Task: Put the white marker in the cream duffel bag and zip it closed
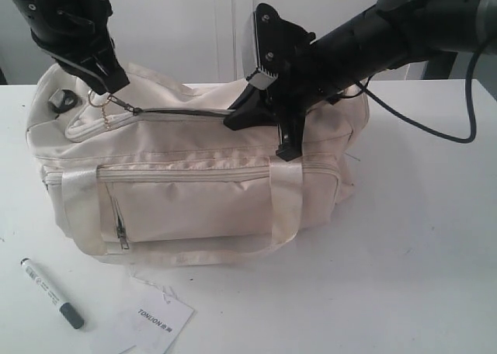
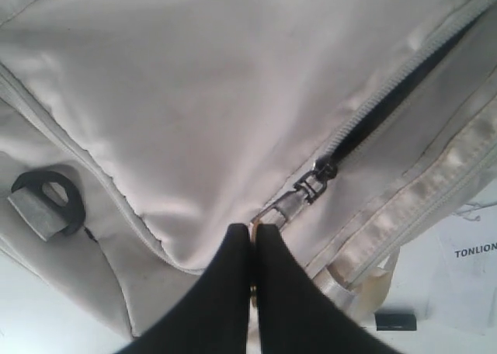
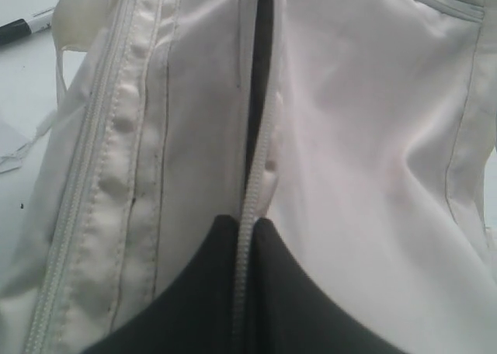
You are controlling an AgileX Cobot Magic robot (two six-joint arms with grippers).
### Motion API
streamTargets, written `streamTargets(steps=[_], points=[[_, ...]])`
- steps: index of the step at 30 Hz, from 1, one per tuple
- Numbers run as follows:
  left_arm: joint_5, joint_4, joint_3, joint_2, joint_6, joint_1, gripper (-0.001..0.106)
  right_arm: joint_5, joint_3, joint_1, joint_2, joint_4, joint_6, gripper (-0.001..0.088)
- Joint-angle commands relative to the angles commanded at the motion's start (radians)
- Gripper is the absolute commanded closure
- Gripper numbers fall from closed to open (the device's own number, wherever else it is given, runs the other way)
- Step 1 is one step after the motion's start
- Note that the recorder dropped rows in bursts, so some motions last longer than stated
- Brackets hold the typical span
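From my seat, the thing that matters is where the white marker sits: a slim barrel with a dark cap, lying flat on the white worktop in front of the soft cream duffel bag, off its left front corner and clear of the fabric. In the exterior view its long axis runs on a diagonal, with the small black end toward the bag's corner and the cap pointing away toward the white paper tag printed TONLION, which lies just beside it. Neither arm is anywhere near it. My left fingers are pressed together on the gold ring of the zip pull at the bag's left end, high above the marker. My right fingers are pinched tight on the zip tape further along the top, toward the bag's right. Between the two grips the zip opening shows as a narrow dark slit. I judge the left arm the nearer one; it would have to let go, drop forward over the bag's front, and meet the barrel crosswise to that diagonal.
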Motion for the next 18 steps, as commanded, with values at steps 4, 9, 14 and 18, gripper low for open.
streamTargets(steps=[4, 9, 14, 18], points=[[0.000, 0.000, 0.000, 0.000, 0.004, 0.000, 0.105, -0.002, 0.000, 0.000, 0.000, 0.000, 0.000, 0.0868], [0.000, -0.001, 0.000, 0.000, 0.004, 0.021, 0.105, -0.002, 0.000, 0.000, 0.000, 0.000, 0.000, 0.0868], [0.000, -0.005, 0.000, 0.000, 0.009, 0.038, 0.105, -0.002, 0.000, 0.000, 0.000, 0.000, 0.000, 0.0868], [0.000, -0.005, 0.000, 0.000, 0.024, 0.040, 0.105, -0.002, 0.000, 0.000, 0.000, 0.000, 0.000, 0.0868]])
